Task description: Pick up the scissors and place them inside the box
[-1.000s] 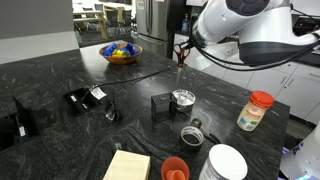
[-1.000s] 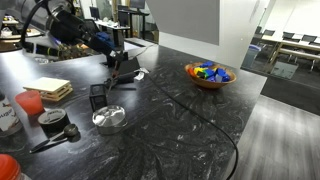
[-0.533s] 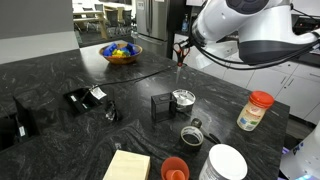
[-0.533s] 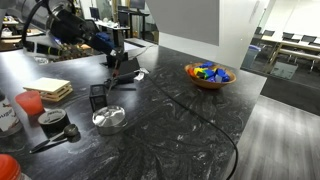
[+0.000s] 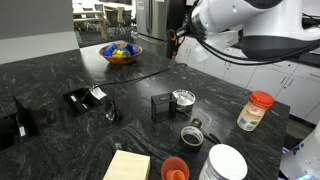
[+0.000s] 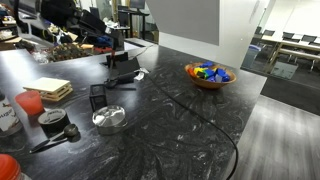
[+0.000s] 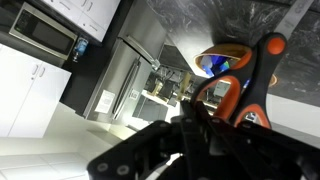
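Black gripper (image 5: 174,44) fingers clamped on red-handled scissors (image 7: 240,88), well above box (image 5: 160,104); likely light, stiff, slippery; best gripped near pivot.

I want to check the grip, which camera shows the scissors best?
The wrist view: the scissors are close and large, red loop handles clear, a silver blade showing. In an exterior view they are a red speck at the claw; in an exterior view, by the claw, too small to tell.
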Robot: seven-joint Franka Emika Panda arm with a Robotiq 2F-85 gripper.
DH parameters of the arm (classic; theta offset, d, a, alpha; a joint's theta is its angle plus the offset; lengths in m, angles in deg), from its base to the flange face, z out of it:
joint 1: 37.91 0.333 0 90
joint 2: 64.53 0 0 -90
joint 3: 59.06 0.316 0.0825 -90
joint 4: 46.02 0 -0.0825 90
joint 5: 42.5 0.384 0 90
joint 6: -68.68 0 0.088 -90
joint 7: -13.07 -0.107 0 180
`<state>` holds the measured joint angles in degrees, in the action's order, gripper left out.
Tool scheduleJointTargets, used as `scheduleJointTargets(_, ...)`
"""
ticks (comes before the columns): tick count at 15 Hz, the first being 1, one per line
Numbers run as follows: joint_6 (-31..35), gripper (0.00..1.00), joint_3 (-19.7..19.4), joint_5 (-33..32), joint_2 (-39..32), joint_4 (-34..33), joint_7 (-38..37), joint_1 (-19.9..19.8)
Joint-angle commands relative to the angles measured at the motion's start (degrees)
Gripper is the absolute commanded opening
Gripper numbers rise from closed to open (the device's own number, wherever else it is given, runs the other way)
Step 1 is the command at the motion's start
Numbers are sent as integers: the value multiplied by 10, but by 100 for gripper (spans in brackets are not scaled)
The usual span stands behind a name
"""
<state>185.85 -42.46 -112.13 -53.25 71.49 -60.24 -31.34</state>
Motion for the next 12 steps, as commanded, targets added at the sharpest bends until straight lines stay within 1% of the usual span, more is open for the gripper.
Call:
scheduleJointTargets(1,4,2,-7,-33,-12,-18,1,21)
scheduleJointTargets(6,18,2,-1,-61,-26,-24,4,50)
scheduleJointTargets(9,34,2,0,-59,-33,-21,5,65)
scheduleJointTargets(12,43,2,-1,-59,-37,-13,9,70)
